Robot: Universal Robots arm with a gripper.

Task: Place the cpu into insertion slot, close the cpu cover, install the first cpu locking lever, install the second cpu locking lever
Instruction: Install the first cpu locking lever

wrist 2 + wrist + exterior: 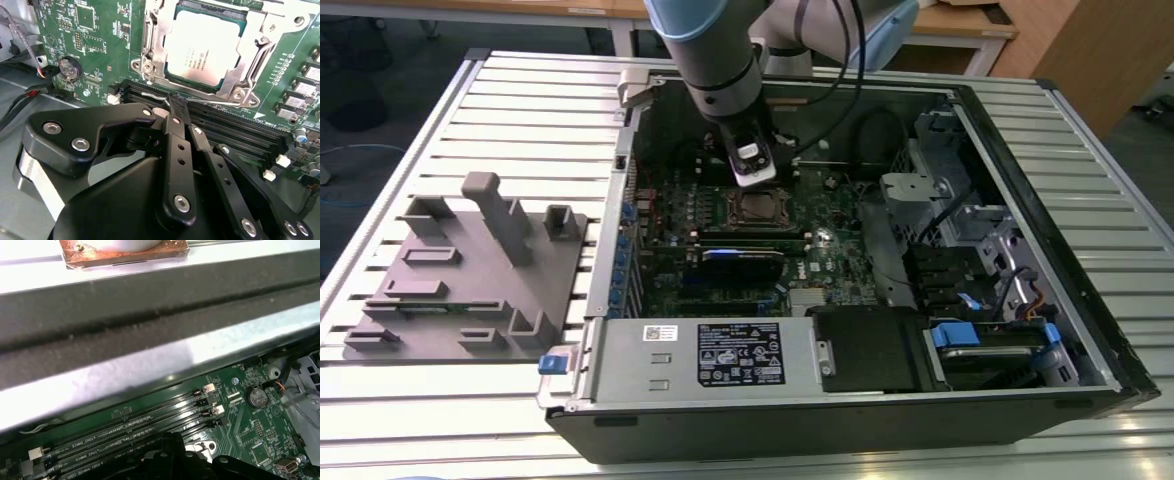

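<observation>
In the exterior view my hand hangs inside the open computer case on the bench, just above the insertion slot on the green motherboard.

In the second wrist view the cpu, a flat square with a dull silver-grey top, lies seated in the slot. The cpu cover, a silver metal frame, lies flat around it. My fingers are drawn narrow, tips together at a thin wire locking lever that runs along the cover's edge beside the black memory slots. I cannot tell whether the wire is pinched.

In the first wrist view the memory slots run beside a coin battery.
</observation>
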